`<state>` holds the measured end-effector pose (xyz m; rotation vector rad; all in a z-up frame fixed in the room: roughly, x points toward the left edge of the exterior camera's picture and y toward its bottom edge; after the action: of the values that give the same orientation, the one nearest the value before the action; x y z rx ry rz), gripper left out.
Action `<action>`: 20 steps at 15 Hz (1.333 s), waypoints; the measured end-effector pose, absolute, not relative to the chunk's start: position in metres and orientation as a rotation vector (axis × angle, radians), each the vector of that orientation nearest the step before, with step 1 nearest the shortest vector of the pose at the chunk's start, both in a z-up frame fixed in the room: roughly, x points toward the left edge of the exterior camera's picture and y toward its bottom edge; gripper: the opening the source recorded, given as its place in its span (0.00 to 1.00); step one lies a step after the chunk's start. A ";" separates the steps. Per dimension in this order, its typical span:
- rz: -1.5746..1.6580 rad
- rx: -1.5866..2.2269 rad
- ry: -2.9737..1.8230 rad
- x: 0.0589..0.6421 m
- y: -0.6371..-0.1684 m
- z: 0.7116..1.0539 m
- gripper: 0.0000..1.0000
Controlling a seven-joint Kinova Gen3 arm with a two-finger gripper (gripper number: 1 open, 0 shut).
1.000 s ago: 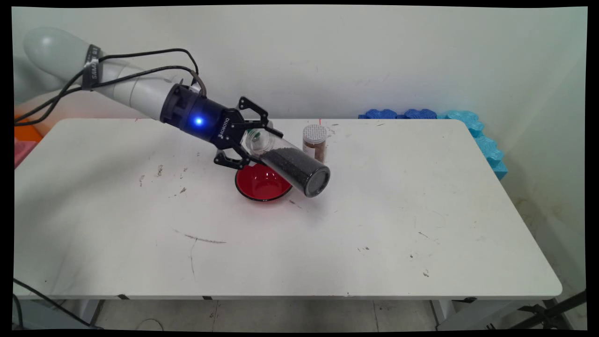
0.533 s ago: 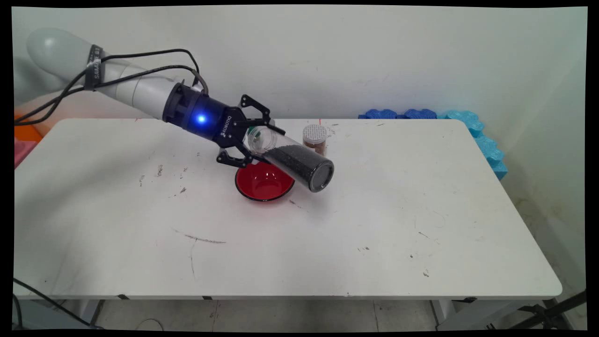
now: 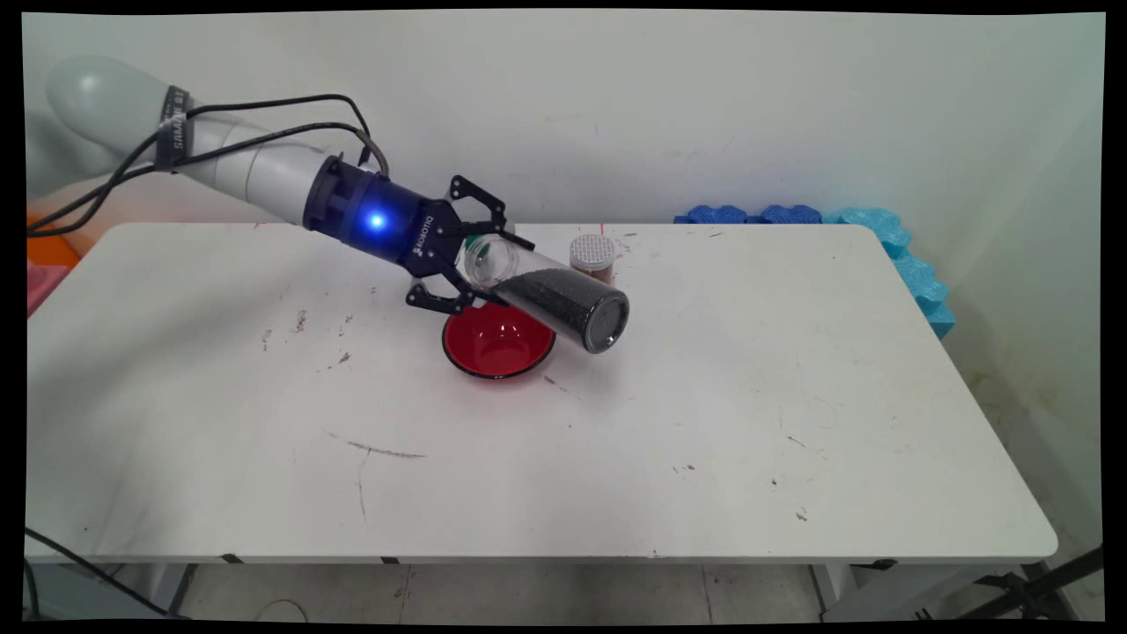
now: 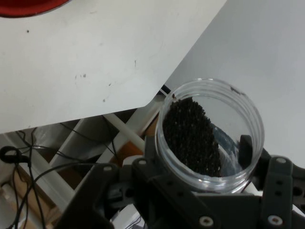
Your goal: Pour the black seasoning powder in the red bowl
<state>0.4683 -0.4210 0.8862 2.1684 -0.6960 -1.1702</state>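
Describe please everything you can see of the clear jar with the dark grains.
The clear jar is a plastic-looking cylinder with an open mouth and a closed flat end. It is roughly half full of small black grains. The tool is shut on it near the mouth and holds it in the air, steeply tilted, closed end lower, above the red bowl and in front of the small brown jar.

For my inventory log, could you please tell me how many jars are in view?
2. A clear jar of dark grains is held tilted in the gripper above the red bowl; a smaller jar of brown contents stands behind it on the table.
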 end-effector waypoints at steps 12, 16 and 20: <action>-1.202 2.184 -0.586 0.468 -0.425 0.886 0.00; -1.212 2.187 -0.563 0.466 -0.423 0.888 0.00; -1.218 2.190 -0.555 0.466 -0.422 0.887 0.00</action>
<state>0.4657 -0.4216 0.8874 2.1898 -0.5550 -1.2178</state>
